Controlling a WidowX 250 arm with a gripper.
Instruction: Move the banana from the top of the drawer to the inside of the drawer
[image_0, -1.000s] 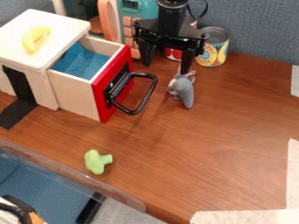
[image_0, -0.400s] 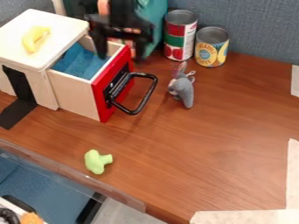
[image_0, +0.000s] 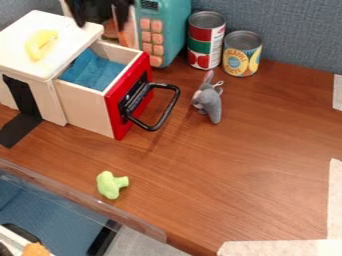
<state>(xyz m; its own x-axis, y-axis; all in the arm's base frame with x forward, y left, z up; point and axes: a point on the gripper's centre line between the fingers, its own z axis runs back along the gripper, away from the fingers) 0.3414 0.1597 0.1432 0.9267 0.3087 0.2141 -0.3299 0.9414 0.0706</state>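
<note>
Brown wooden table (image_0: 247, 150), blue-gray partition (image_0: 294, 25) behind, one gripper (image_0: 101, 23) with fingers spread, holding nothing, one banana (image_0: 41, 44) near it atop the white cabinet (image_0: 70, 32), one open drawer (image_0: 83, 107) below it, two cans (image_0: 205, 40) farther off, two small toys (image_0: 210, 104) nearer the camera

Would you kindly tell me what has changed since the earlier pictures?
The black two-finger gripper moved toward the view's upper left, from in front of the cans to the white cabinet top's far edge. Nothing was grasped or released. The yellow banana, red-fronted drawer, grey plush toy and green toy broccoli stayed put.
</note>
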